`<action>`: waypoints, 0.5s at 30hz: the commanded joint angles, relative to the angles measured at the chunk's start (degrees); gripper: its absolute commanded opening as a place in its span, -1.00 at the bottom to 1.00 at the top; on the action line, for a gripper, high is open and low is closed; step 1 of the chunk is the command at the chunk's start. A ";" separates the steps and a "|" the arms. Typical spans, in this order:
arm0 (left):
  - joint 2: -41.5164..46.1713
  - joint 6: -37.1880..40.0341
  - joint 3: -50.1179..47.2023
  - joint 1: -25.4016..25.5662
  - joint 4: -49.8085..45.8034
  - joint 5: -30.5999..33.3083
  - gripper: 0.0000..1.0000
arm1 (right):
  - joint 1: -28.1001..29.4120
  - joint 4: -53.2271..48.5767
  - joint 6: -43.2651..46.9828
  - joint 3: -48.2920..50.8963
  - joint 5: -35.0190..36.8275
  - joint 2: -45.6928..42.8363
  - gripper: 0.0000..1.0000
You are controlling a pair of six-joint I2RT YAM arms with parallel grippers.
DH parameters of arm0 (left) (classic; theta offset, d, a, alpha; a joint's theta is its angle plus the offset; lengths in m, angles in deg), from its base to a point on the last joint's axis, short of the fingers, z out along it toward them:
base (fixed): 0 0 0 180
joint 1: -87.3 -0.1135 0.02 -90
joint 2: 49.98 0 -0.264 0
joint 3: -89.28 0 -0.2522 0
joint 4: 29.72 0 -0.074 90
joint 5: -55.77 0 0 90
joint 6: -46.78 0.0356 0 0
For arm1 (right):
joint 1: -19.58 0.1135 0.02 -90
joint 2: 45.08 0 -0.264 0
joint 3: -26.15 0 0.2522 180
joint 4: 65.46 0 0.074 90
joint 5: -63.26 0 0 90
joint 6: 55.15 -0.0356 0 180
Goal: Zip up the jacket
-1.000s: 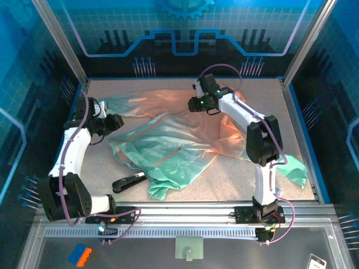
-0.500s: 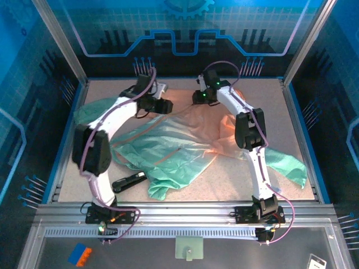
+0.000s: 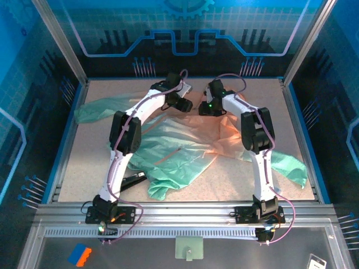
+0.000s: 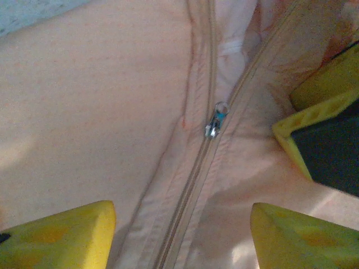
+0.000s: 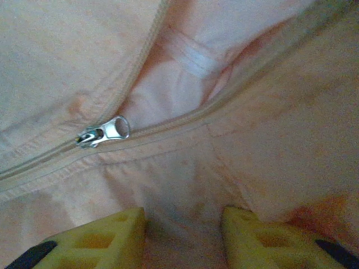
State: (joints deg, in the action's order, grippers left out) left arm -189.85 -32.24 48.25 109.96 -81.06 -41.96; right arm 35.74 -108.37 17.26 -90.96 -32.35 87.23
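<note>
jacket point(image 3: 168, 151) zip, closing step: left gripper point(image 4: 180, 210) spread above the slider point(image 4: 214, 124); right gripper point(image 5: 182, 213) half-closed beside it (grip on jacket unclear); next, pinch slider, pull collarward.

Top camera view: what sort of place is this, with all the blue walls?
Probably a robotics lab's test cell: a table fenced by metal frame posts and blue printed panels, with a left arm and right arm bolted at its near edge, over a jacket.
</note>
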 commanded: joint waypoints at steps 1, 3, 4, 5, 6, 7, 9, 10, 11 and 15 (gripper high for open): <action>-2.06 7.03 2.66 0.78 -5.05 2.25 0.32 | -0.42 -1.15 -1.13 2.61 -1.20 -0.99 -0.23; -2.63 9.10 2.15 1.13 -5.51 2.79 0.36 | -0.86 -0.51 -1.55 3.52 -1.74 -1.35 -0.25; -3.14 10.21 2.21 1.27 -6.18 2.97 0.38 | -1.09 0.05 -1.94 4.20 -2.15 -1.65 -0.25; -3.62 11.01 2.23 1.40 -6.77 3.11 0.39 | -1.32 0.83 -2.36 4.95 -2.67 -2.03 -0.25; -4.27 11.18 2.63 1.46 -7.29 3.57 0.41 | -1.57 1.60 -2.74 5.68 -3.03 -2.40 -0.25; -5.22 11.24 4.28 1.54 -8.97 3.72 0.42 | -1.76 2.20 -3.04 6.43 -3.39 -2.73 -0.26; -6.77 11.26 6.76 1.77 -10.78 4.32 0.43 | -2.02 3.09 -3.28 7.43 -3.84 -3.32 -0.26; -7.43 11.20 7.85 1.71 -11.52 4.51 0.44 | -2.18 3.42 -3.38 7.99 -4.12 -3.66 -0.27; -8.13 10.95 9.08 1.76 -12.20 4.86 0.47 | -2.19 3.67 -3.42 8.44 -4.40 -3.93 -0.27; -12.01 8.98 15.29 1.73 -16.71 6.27 0.51 | -2.23 4.74 -3.59 10.31 -4.72 -5.16 -0.28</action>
State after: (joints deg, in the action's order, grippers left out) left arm -199.38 -23.19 59.02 111.38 -92.19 -37.33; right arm 34.14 -102.31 14.77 -82.72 -36.22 83.43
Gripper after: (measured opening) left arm 0.753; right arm 0.360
